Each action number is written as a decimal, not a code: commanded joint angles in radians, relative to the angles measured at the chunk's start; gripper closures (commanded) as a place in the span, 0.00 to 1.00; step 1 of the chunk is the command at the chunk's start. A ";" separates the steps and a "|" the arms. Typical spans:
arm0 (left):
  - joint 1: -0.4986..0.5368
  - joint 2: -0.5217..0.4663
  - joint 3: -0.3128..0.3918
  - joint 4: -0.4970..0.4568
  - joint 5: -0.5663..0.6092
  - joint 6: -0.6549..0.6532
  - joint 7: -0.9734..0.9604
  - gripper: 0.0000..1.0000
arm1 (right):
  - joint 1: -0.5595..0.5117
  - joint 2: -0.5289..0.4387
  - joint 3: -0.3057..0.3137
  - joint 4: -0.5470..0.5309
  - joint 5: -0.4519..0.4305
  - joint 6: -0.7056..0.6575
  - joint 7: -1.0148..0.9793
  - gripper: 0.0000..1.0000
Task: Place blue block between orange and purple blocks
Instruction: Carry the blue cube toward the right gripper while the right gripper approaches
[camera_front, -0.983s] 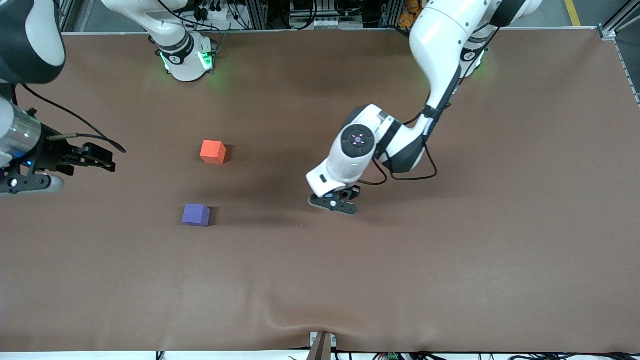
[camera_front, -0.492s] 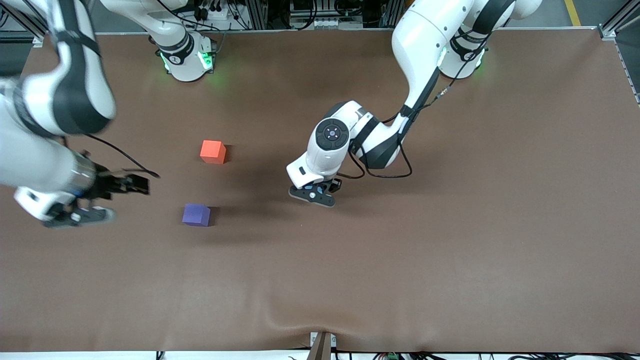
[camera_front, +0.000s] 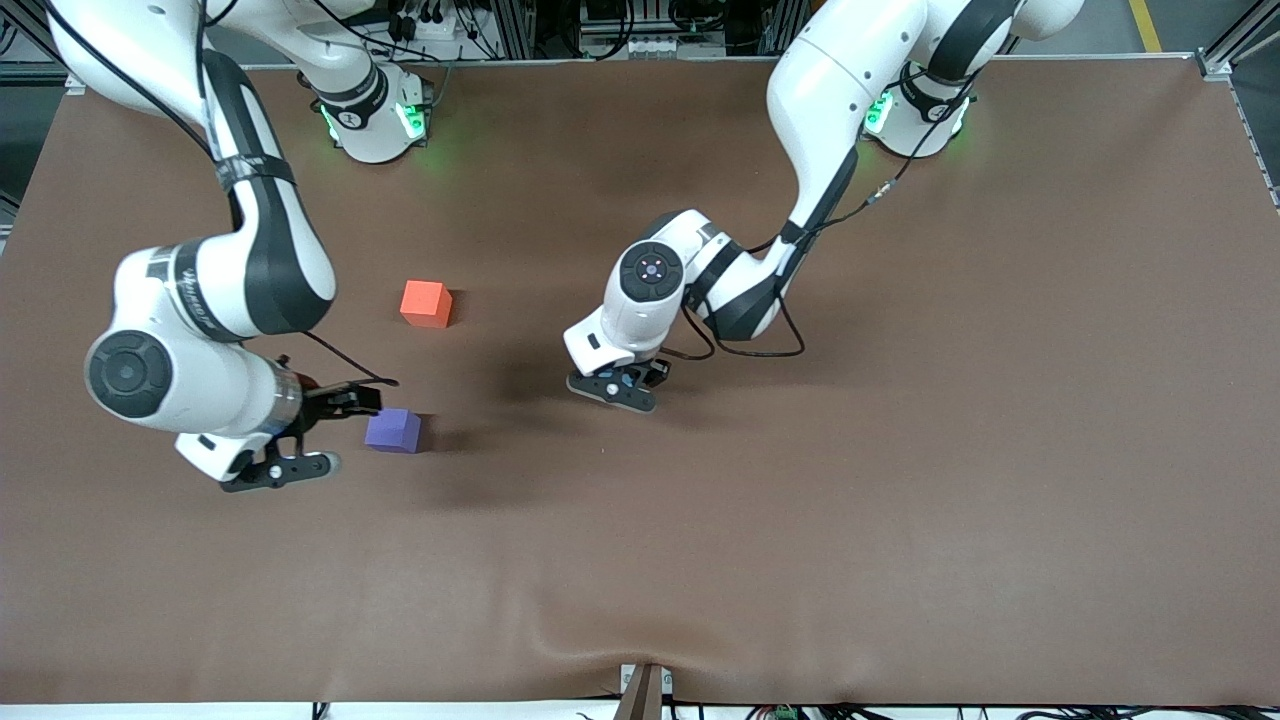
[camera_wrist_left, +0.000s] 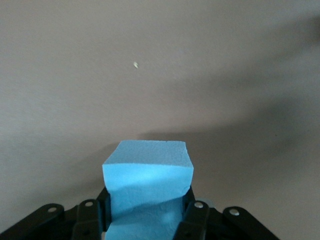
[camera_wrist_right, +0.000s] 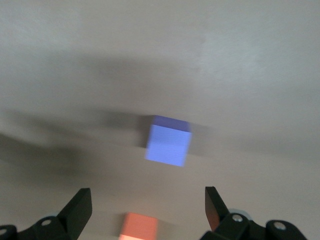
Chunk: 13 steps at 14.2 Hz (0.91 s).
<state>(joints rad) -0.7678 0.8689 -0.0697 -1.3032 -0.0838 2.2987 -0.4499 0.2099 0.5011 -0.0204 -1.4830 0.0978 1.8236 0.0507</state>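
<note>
The orange block (camera_front: 426, 303) and the purple block (camera_front: 393, 430) stand apart on the brown table, the purple one nearer the front camera. My left gripper (camera_front: 615, 388) hangs low over the table's middle, toward the left arm's end from both blocks. In the left wrist view this gripper (camera_wrist_left: 147, 212) is shut on the blue block (camera_wrist_left: 147, 170). My right gripper (camera_front: 350, 430) is open and empty, well above the table and just short of the purple block. Its wrist view shows the gripper (camera_wrist_right: 147, 205) with the purple block (camera_wrist_right: 169, 145) and the orange block (camera_wrist_right: 140, 226) ahead of it.
The brown mat (camera_front: 900, 450) covers the whole table. Both arm bases (camera_front: 370, 115) stand along the edge farthest from the front camera. A small white speck (camera_wrist_left: 135, 64) lies on the mat ahead of the blue block.
My right arm has swung in from the table's end, bringing its open gripper toward the purple block. My left gripper has carried the blue block a little toward the two blocks.
</note>
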 joint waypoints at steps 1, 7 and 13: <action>-0.028 0.028 0.019 0.032 -0.017 0.004 0.007 1.00 | 0.034 0.079 -0.004 0.026 0.066 0.042 0.131 0.00; -0.038 0.027 0.018 0.033 -0.019 0.007 -0.042 0.00 | 0.074 0.126 -0.004 0.017 0.151 0.108 0.187 0.00; 0.001 -0.219 0.062 -0.004 0.062 -0.192 -0.076 0.00 | 0.193 0.128 -0.007 0.004 0.134 0.122 0.106 0.00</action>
<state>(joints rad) -0.7878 0.7956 -0.0393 -1.2569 -0.0660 2.2421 -0.5088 0.3615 0.6231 -0.0184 -1.4833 0.2297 1.9436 0.1840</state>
